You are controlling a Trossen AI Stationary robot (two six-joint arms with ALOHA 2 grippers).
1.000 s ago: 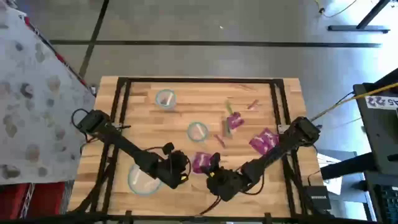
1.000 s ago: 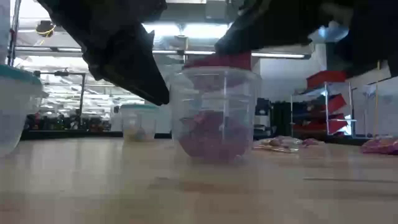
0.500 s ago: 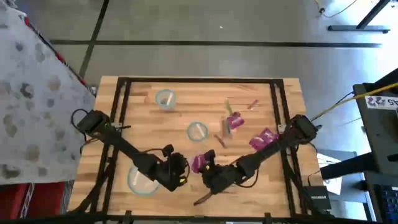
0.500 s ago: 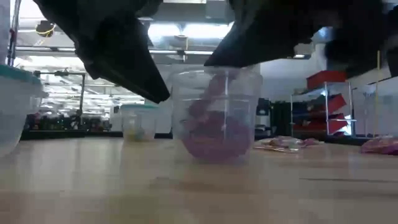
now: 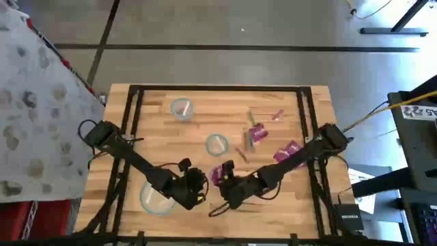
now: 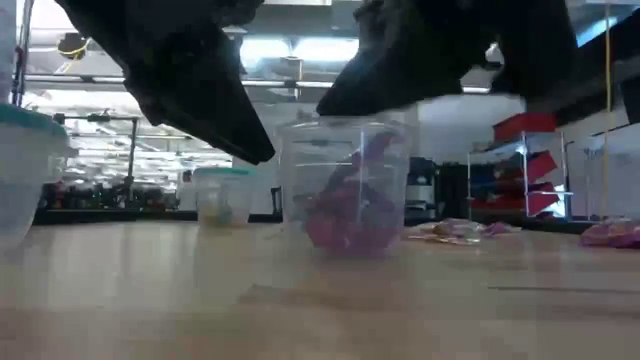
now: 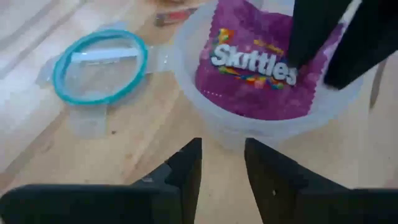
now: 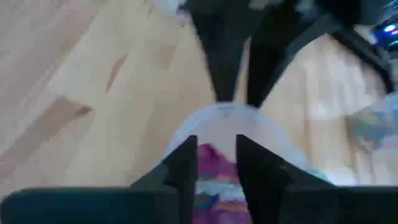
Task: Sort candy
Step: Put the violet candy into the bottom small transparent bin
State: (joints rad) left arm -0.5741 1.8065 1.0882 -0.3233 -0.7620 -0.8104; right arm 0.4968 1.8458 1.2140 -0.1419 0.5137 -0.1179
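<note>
A small clear cup (image 5: 218, 176) (image 6: 345, 185) stands near the table's front middle, with a purple Skittles candy packet (image 7: 249, 62) (image 6: 350, 205) leaning inside it. My right gripper (image 5: 224, 179) (image 8: 211, 146) hangs over the cup's mouth, open, its fingers (image 7: 311, 37) at the packet's upper edge. My left gripper (image 5: 201, 186) (image 7: 222, 146) stands just left of the cup, open, with nothing between its fingers. More candy lies on the table to the right: purple packets (image 5: 257, 133) (image 5: 289, 154) and thin pieces (image 5: 276, 114) (image 5: 240, 154). My right gripper comes down slanting from the table's right side, and its fingers stand at the top of the packet (image 7: 292, 68) in the cup's mouth. Whether they touch the packet I cannot tell. The packet rests inside the cup.
A large teal-rimmed bowl (image 5: 156, 197) sits at the front left beside my left arm. Two smaller teal-rimmed bowls (image 5: 217, 143) (image 5: 181, 108) stand farther back. A dark frame (image 5: 136, 92) runs along the table's edges. Bare wood lies at the far left.
My right gripper has come down a little and turned slightly, ending over the cup. The purple packet, which a second ago was at the cup's rim, has gone down into the cup and leans there.
</note>
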